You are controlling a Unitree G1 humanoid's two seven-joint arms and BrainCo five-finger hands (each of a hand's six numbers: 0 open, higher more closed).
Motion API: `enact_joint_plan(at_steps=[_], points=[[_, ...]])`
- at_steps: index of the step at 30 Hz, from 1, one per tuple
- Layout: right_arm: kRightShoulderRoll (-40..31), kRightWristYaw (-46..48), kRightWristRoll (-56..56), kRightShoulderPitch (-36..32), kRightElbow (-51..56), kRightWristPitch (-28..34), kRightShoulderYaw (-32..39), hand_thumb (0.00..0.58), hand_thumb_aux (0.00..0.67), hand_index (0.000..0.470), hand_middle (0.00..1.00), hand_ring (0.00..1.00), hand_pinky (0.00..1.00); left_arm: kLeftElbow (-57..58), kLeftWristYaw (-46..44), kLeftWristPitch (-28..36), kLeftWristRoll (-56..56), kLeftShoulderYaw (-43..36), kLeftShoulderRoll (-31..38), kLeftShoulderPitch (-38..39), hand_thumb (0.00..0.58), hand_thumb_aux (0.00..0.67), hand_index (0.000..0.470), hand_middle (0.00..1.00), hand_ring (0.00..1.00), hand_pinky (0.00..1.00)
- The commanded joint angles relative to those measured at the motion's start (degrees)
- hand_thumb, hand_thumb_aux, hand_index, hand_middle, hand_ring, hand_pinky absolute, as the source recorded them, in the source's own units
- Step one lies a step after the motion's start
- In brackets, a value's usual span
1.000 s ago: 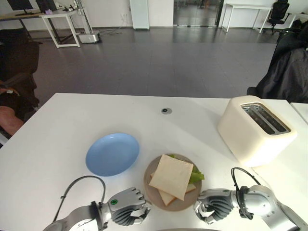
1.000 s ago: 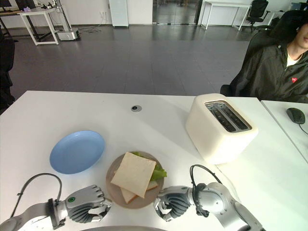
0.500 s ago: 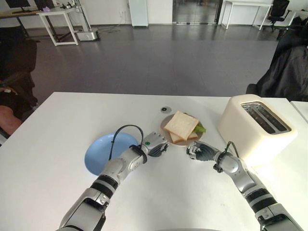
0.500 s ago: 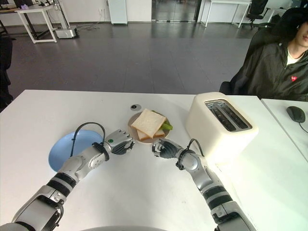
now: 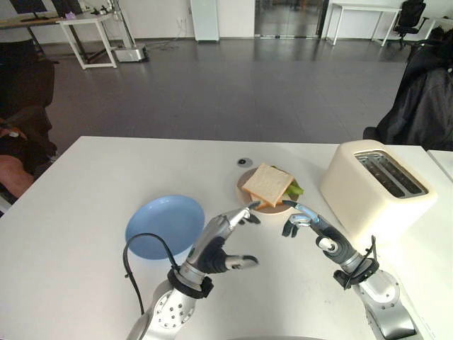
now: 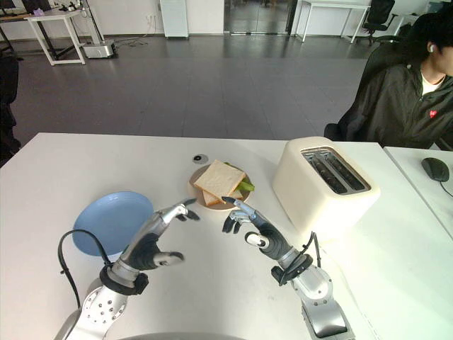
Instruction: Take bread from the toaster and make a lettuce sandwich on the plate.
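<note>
White tabletop (image 5: pixel 85 212) is occupied at right by a cream toaster (image 5: pixel 375 191) and at centre-left by a blue plate (image 5: pixel 164 225). At frame centre a lettuce sandwich (image 5: pixel 269 185) is seen on a brown plate (image 5: pixel 241 186). Below it, the left hand (image 5: pixel 216 244) and right hand (image 5: pixel 315 227) are held spread, grasping nothing.

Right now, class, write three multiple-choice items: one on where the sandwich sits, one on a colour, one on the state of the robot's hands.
1. The sandwich lies: A in a bowl; B on the brown plate; C on a tray.
2. The other plate is: A blue; B red; C green.
3. The left hand and right hand are: A shut on bread; B shut on a cup; C open.
Key: B, the slices rest on it; A, its surface shows blue; C, both spread, holding nothing.
</note>
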Motion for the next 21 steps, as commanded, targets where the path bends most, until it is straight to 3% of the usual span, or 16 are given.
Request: enact_joint_plan(at_steps=[1, 9, 21], points=[[0.9, -0.2, 1.9, -0.1, 3.5, -2.4, -3.1, 0.000, 0.000, 0.000, 0.00, 0.00, 0.00, 5.8, -5.2, -4.8, -14.9, 1.1, -0.5, 0.1, 0.000, 0.000, 0.000, 0.00, 0.00, 0.00], [1.7, 0.1, 4.3, 0.1, 2.4, -1.2, -6.0, 0.000, 0.000, 0.000, 0.00, 0.00, 0.00, 6.5, -11.8, -7.0, -23.3, 4.5, -0.5, -0.8, 0.000, 0.000, 0.000, 0.00, 0.00, 0.00], [1.6, 2.2, 6.8, 1.6, -2.2, 2.5, -6.2, 0.000, 0.000, 0.000, 0.00, 0.00, 0.00, 4.5, -16.2, -6.7, -23.5, 7.6, -0.3, 2.3, 0.000, 0.000, 0.000, 0.00, 0.00, 0.00]])
